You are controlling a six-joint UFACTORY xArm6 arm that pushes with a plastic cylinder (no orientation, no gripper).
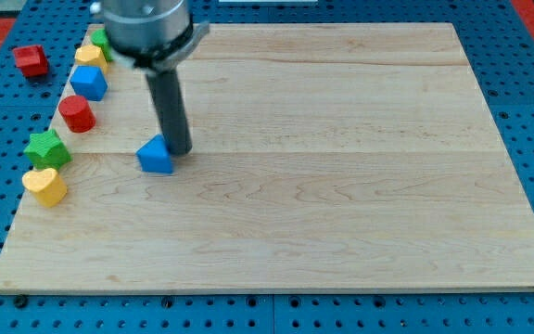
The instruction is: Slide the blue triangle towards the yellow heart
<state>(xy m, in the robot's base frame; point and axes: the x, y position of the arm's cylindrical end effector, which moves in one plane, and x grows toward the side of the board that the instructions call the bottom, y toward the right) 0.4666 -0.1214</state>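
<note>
Blue triangle (157, 156) sits on the counter (341, 186) left of centre, with my tip (180, 148) touching its upper-right side. That placing fits the job: the yellow heart (44, 186) lies well off to the view's lower left, so a push from this side should drive the triangle towards it. A green star (47, 147) and red cylinder (77, 113) sit just above the heart along the left edge. The rod stands nearly upright. No hand exists here, so nothing opens or closes.
</note>
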